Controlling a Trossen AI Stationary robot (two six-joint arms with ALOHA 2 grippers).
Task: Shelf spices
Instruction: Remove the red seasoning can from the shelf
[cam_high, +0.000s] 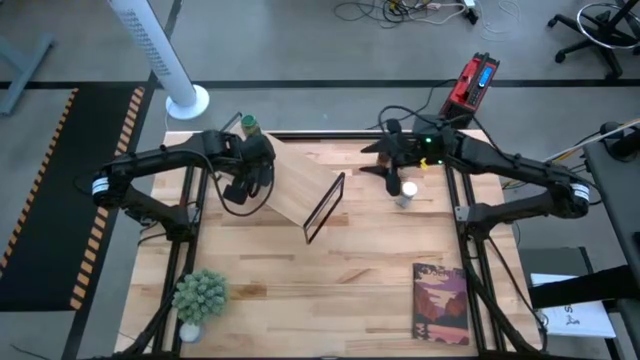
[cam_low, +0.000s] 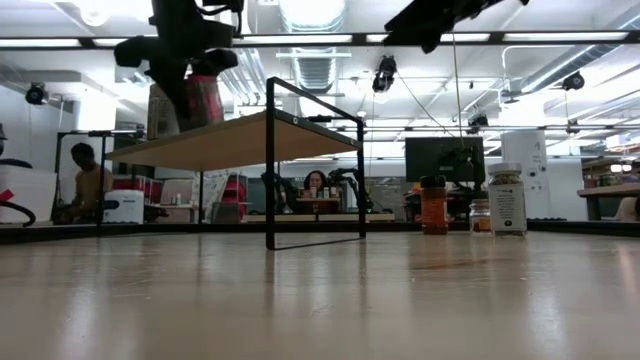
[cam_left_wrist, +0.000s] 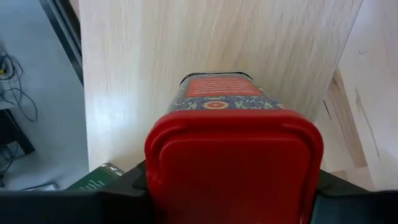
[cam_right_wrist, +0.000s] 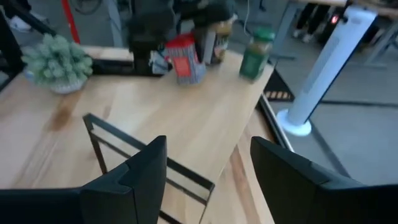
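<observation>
The left tool (cam_left_wrist: 227, 186) is clenched on the red tin (cam_left_wrist: 233, 149), which stands on the shelf (cam_high: 300, 185) near its left end beside the green-lidded jar (cam_high: 249, 127). A tilted pull could topple either. Farther off, the right tool (cam_right_wrist: 208, 168) hangs parted and empty.

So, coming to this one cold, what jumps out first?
The red tin fills the left wrist view, clamped in the left gripper over the far-left end of the pale wooden shelf. Across the table the right gripper hovers open above a white-lidded jar.
</observation>
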